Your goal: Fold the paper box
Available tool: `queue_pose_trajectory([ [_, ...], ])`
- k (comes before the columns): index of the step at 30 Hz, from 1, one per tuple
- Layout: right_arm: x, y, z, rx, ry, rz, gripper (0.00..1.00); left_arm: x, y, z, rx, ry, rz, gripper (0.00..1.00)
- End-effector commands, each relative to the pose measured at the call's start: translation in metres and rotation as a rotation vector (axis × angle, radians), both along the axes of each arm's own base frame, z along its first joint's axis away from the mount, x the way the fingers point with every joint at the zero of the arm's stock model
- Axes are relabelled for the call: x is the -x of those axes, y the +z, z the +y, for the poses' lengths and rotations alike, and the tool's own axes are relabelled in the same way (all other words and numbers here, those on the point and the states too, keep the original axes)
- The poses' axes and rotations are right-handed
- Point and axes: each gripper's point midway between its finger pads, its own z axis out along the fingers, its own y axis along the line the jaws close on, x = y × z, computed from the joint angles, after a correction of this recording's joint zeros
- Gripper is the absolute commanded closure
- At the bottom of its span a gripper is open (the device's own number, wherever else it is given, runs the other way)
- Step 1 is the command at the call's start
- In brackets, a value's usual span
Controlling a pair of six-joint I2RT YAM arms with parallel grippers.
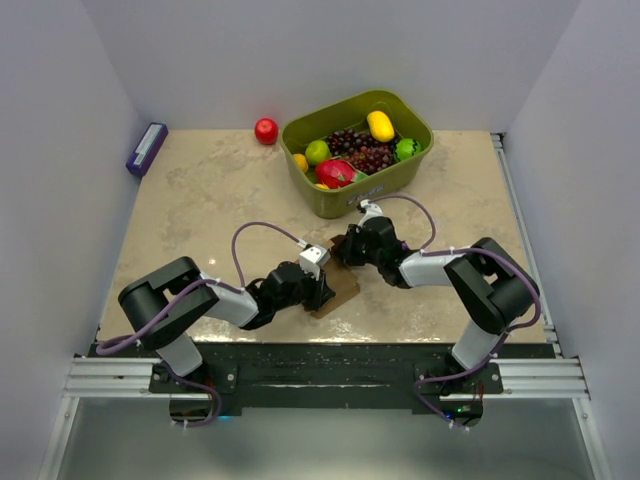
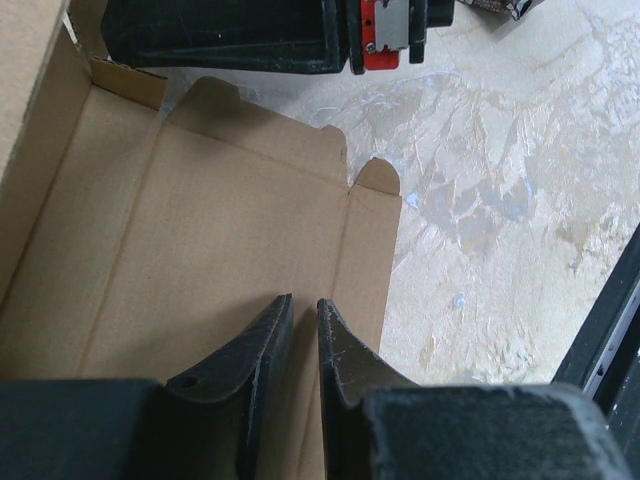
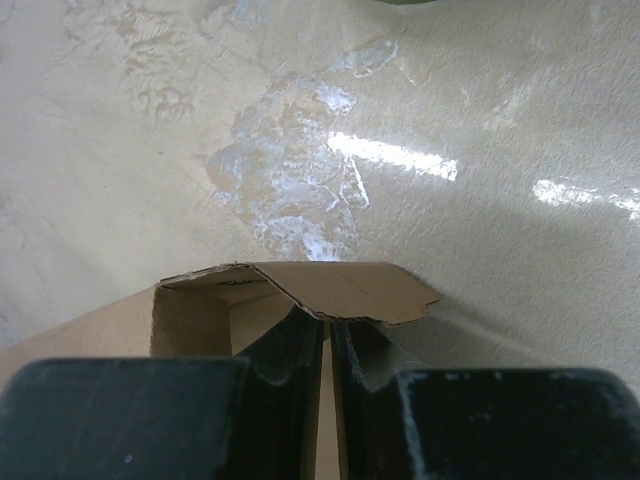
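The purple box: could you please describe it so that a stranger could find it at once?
On the table, look to the far left corner. The purple box lies there, left of the red fruit; it alone is rectangular and purple.

no legible text, label, brand name, number or sign in any of the three views. plain brown and unprinted on every visible face of the paper box. too small and too distant in the overhead view to make out any print on the purple box or on the wall of the green bin.
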Motion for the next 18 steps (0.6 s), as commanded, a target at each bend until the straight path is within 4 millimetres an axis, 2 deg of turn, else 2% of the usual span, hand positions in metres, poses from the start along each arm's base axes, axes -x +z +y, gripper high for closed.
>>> queue_pose_trajectory([
  [1,-0.003,0.008,0.011,-0.035,0.027,-0.027,0.89,0.023,-0.040,0.022,-0.128,-0.014,0.102,0.79],
  [18,0.012,-0.004,0.025,-0.021,0.071,-0.001,0.89,0.023,-0.042,0.022,-0.130,-0.018,0.107,0.79],
])
